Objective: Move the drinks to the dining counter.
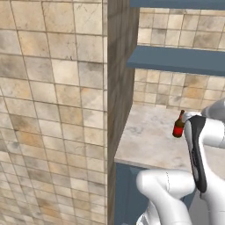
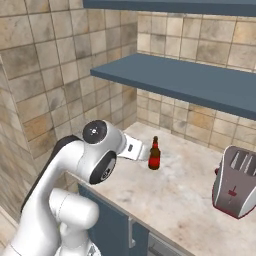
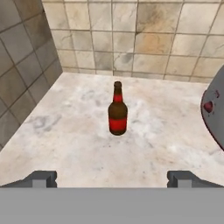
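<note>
Jaws spread wide and empty, the gripper faces the beer bottle, which stands upright on the marble surface, left of the toaster. Glass looks rigid, slick and breakable; I'd clamp the labelled body, not the neck.

The worktop was a pale marble slab set into a tiled corner, with blue cabinet fronts below its front edge. A small brown beer bottle with a red label stood upright on it, well out from the back wall and apart from both tiled walls. A grey toaster sat on the same marble, well apart from the bottle, on the side away from the corner.
</note>
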{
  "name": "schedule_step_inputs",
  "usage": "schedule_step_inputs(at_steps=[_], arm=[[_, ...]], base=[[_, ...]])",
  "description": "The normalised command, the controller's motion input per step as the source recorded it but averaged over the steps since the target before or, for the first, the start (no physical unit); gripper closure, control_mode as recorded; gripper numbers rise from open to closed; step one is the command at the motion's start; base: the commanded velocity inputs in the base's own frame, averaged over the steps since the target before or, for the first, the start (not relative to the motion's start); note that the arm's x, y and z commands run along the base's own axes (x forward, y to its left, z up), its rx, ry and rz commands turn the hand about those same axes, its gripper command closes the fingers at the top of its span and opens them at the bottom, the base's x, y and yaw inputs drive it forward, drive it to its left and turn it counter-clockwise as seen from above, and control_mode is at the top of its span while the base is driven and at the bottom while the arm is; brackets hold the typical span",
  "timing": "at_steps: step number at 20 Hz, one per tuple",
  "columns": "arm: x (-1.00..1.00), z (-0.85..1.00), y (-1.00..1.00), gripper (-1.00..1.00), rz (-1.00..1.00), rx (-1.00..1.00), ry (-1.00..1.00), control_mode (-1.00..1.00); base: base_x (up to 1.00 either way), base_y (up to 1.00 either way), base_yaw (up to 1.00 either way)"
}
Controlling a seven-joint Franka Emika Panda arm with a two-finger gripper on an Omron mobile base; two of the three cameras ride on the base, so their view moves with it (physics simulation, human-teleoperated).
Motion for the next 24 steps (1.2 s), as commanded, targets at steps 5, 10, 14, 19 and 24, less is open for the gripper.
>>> schedule_step_inputs(at_steps=[5,10,14,19,24], arm=[[0.36,-0.24,-0.13,-1.00,0.00,0.00,0.00,-1.00],[0.35,-0.21,-0.15,-1.00,0.00,0.00,0.00,-1.00],[0.43,-0.22,-0.21,-1.00,0.00,0.00,0.00,-1.00],[0.45,-0.23,-0.14,-1.00,0.00,0.00,0.01,-1.00],[0.33,-0.18,-0.02,-1.00,0.01,0.00,0.07,-1.00]], base=[[0.00,0.00,0.00],[0.00,0.00,0.00],[0.00,0.00,0.00],[0.00,0.00,0.00],[0.00,0.00,0.00]])
